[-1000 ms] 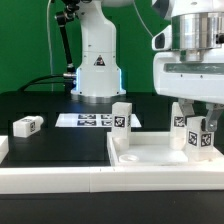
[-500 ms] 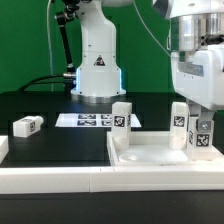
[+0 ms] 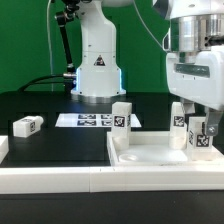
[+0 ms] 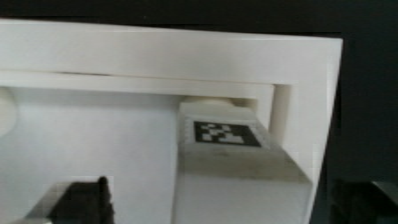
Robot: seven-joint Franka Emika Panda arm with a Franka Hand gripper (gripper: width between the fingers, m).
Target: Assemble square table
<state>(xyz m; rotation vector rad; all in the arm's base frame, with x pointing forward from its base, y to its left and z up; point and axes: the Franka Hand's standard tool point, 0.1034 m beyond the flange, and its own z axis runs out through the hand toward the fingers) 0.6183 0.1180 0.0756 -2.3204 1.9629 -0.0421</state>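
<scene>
The square table's white slab (image 3: 150,157) lies upside down at the front of the exterior view's right, and three tagged legs stand on it. One leg (image 3: 122,115) is at its left back corner and a second leg (image 3: 179,118) is further right. My gripper (image 3: 200,128) straddles the third leg (image 3: 200,141) at the right corner. In the wrist view this leg (image 4: 240,165) stands in the slab's (image 4: 107,120) corner between my dark fingers (image 4: 80,200), with a gap at each side. The jaws are open. A fourth leg (image 3: 27,125) lies loose at the left.
The marker board (image 3: 88,120) lies flat before the robot's base (image 3: 98,70). A long white border rail (image 3: 50,181) runs along the front edge, and another rail's end (image 3: 3,149) shows at the far left. Black tabletop separates the loose leg from the slab.
The hand has turned about the right-corner leg. Its jaws, shut on that leg before, have spread and let it go. The leg stays upright in its corner.
</scene>
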